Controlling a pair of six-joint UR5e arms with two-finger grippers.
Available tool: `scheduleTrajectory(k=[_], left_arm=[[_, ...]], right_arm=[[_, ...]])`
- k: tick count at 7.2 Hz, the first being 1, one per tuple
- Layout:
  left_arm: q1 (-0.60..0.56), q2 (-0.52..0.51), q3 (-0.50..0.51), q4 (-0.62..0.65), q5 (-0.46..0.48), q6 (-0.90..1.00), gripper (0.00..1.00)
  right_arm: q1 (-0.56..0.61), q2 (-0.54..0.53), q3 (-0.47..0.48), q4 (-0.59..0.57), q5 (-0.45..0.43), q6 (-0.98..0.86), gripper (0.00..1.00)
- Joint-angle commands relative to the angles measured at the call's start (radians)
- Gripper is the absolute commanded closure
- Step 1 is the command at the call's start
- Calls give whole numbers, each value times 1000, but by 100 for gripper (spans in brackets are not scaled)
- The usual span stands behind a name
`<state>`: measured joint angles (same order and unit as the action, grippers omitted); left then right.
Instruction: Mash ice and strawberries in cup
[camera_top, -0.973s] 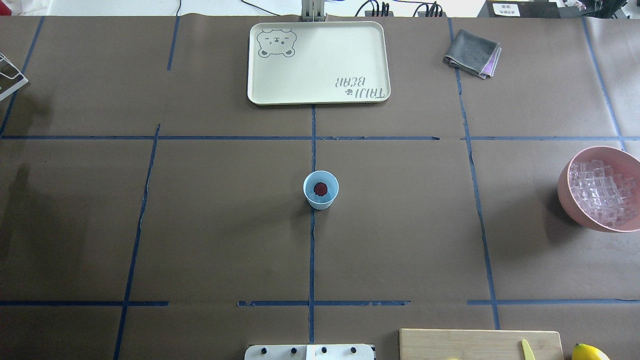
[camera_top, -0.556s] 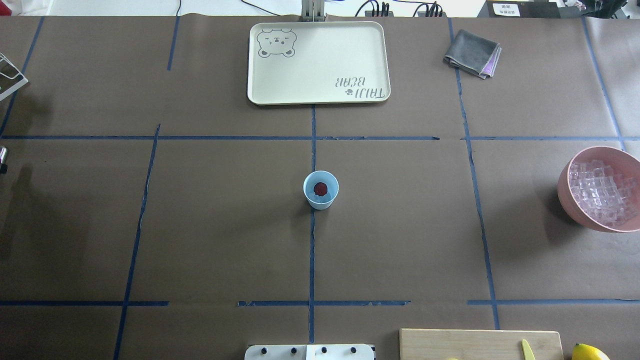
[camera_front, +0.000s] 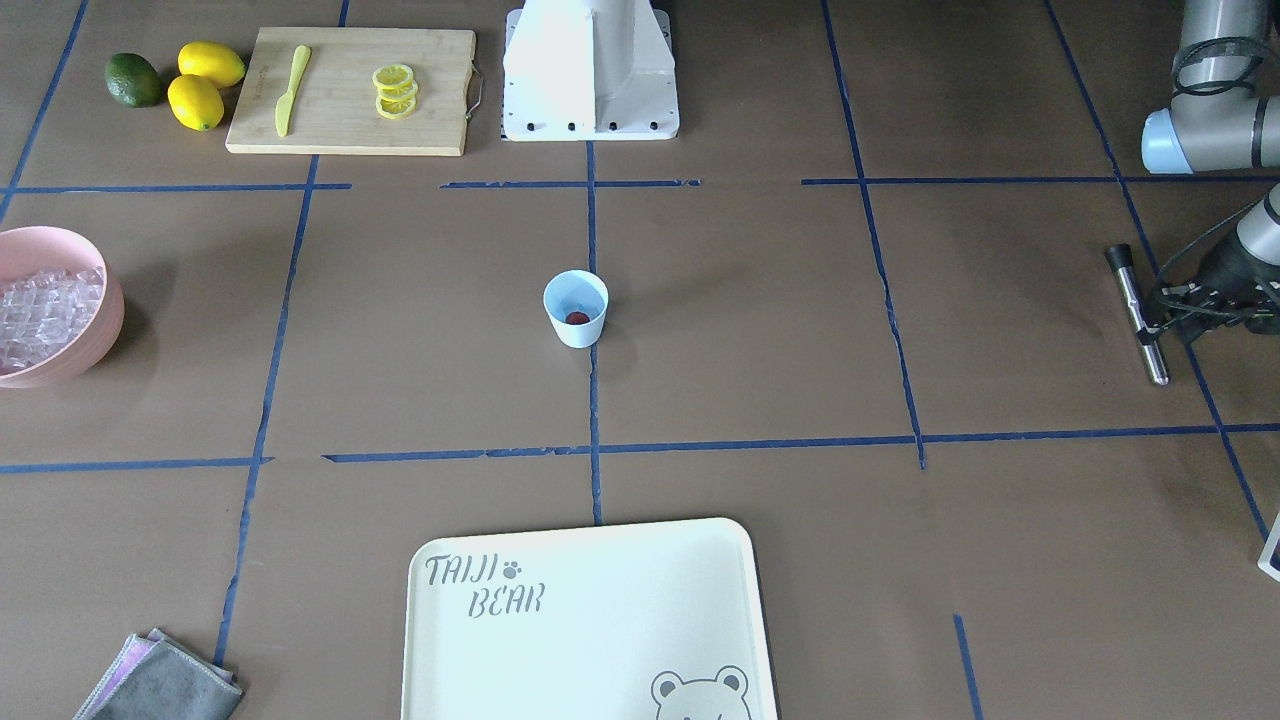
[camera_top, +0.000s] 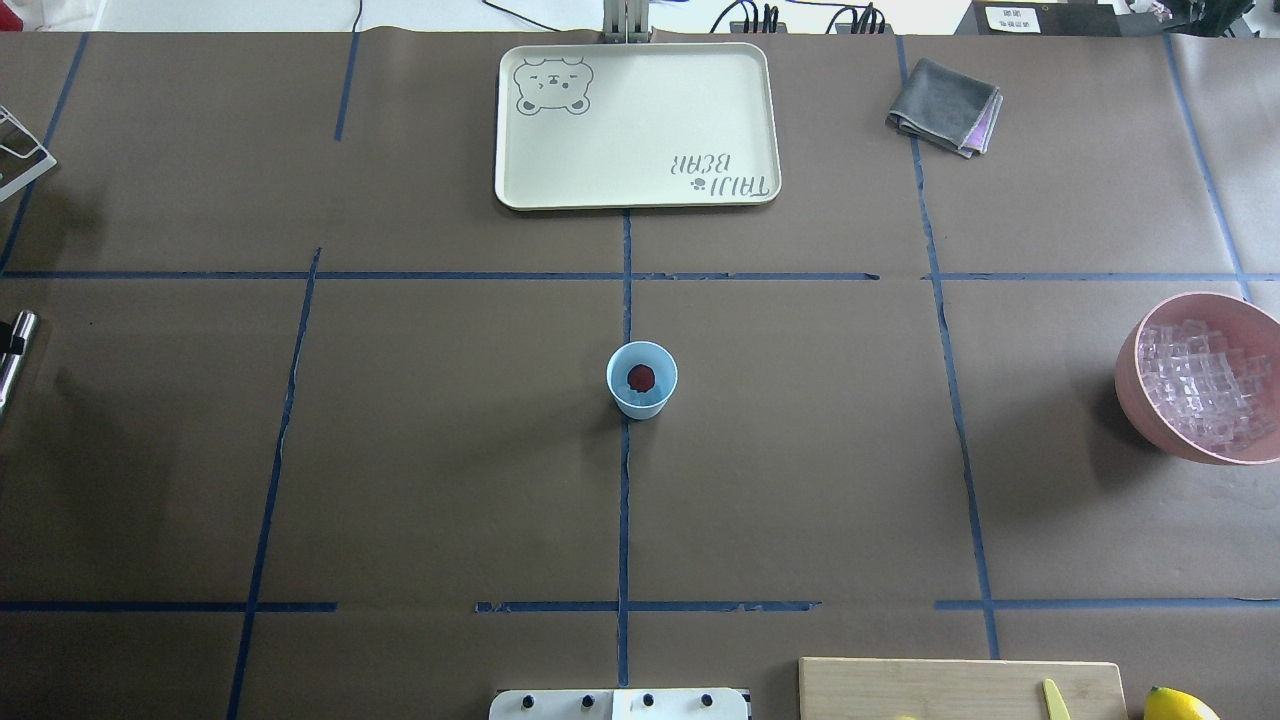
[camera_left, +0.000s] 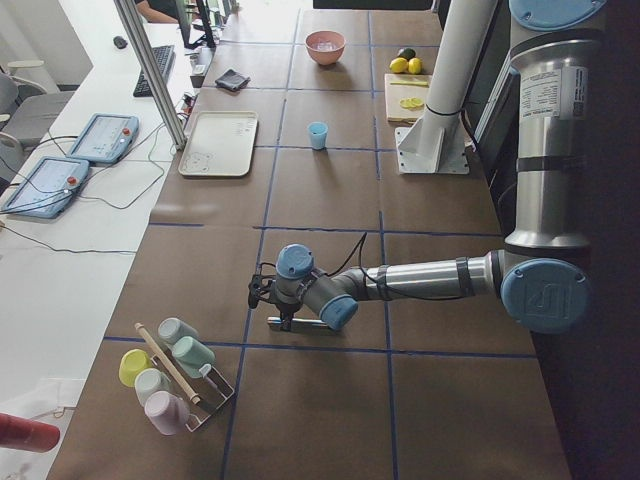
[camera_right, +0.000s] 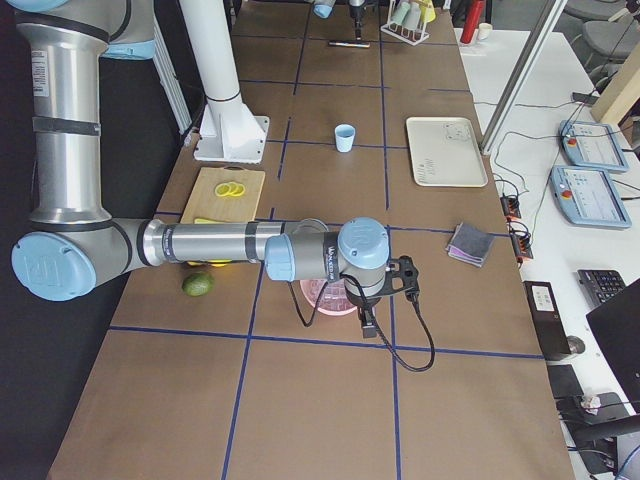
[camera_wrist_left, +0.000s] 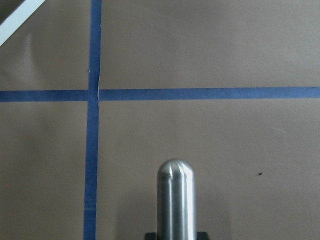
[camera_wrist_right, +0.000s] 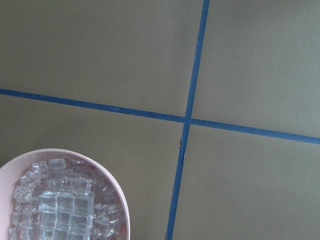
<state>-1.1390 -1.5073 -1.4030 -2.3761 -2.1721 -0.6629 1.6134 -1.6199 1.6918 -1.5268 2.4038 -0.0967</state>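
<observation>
Located cup (camera_top: 640, 407) standing upright, well apart from both sets of fingers, roughly midway between them. Spotted one red berry (camera_top: 641, 377) lying inside it; cannot make out any ice under the berry. Found ice (camera_top: 1200, 385) heaped in a pink bowl (camera_top: 1135, 385), just beside and below the right gripper (camera_right: 368, 318).

Checked left gripper (camera_front: 1150, 328): opening, letting go of a metal rod (camera_front: 1128, 290) partway along its length. Right fingers stand wide apart; caught only by the side camera.

Noted rod lying roughly level, resting on the table, rounded end pointing ahead of the left fingers, away from the robot's base. Placed cup off to the side of that axis, toward the right arm, not ahead of the tip.

Judged: setting-down step, mashing not yet begun. Expect left gripper to back away next, leaving the rod on the table. Favour left arm, tool being let go. Watch narrow mouth and light cup: off-centre entry likely to knock it over.
</observation>
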Motion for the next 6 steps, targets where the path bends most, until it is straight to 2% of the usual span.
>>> scheduleTrajectory(k=[1, 2, 3, 4, 5, 6], left_arm=[[-1, 6, -5, 0, -6, 14, 0], [-7, 1, -8, 21, -40, 72, 0], [-27, 1, -26, 97, -123, 157, 0], [-104, 1, -65, 206, -150, 281, 0], [-169, -1, -124, 370, -150, 433, 0], [-285, -4, -207, 585, -147, 604, 0]], right_arm=[[-1, 0, 0, -1, 0, 0, 1], [-1, 0, 0, 0, 0, 0, 1], [-1, 2, 0, 0, 0, 0, 1], [-1, 0, 3, 0, 2, 0, 1], [-1, 0, 5, 0, 2, 0, 1], [-1, 0, 5, 0, 2, 0, 1]])
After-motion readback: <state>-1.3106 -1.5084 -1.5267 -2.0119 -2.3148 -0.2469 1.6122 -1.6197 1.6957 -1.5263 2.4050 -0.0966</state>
